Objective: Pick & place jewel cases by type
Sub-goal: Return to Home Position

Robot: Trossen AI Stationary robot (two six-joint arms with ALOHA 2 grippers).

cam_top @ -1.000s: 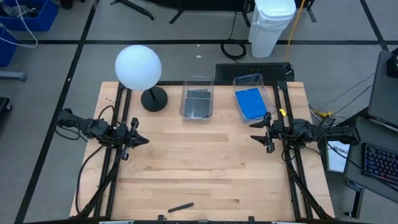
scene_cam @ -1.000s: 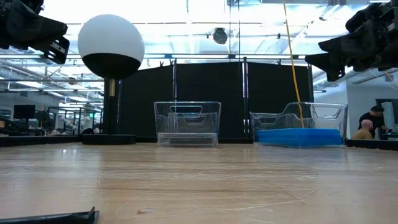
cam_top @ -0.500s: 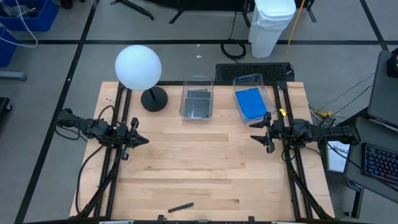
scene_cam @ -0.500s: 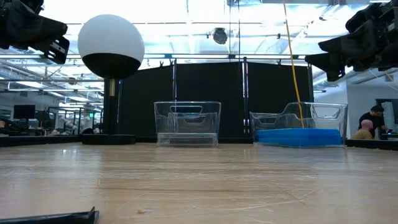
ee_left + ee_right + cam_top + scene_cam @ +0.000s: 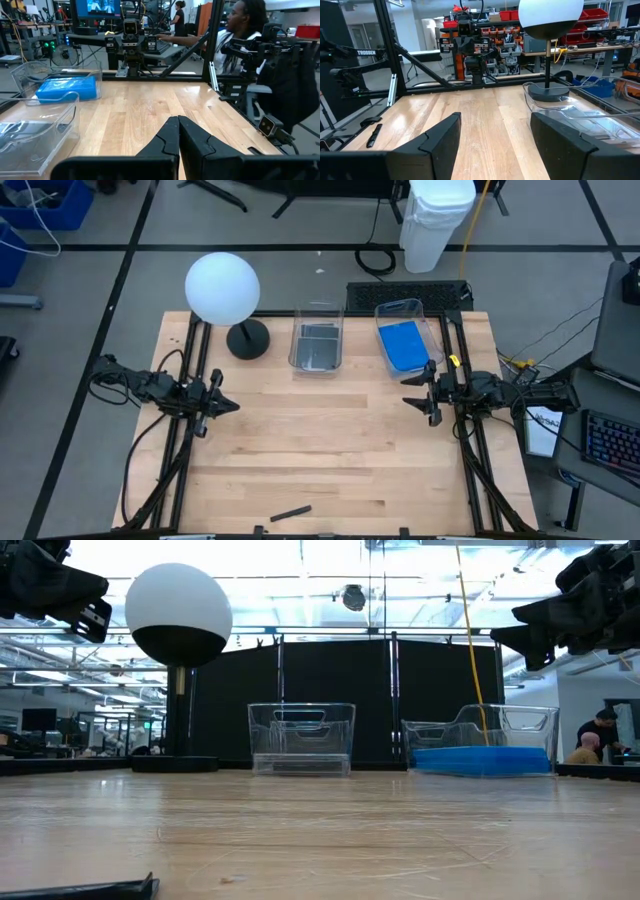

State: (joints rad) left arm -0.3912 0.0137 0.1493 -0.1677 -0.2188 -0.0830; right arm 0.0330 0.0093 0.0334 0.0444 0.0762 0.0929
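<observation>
White capitals reading "TROSSEN" stand on a dark bar [image 5: 368,51] beside the table in the right wrist view. The bar is perhaps part of an arm, though the view is poor. No other writing is legible.

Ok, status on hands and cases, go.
Left hand shut, empty. Right hand open, empty. Black cases in left tub, blue cases in right tub. Nothing in the way.
</observation>
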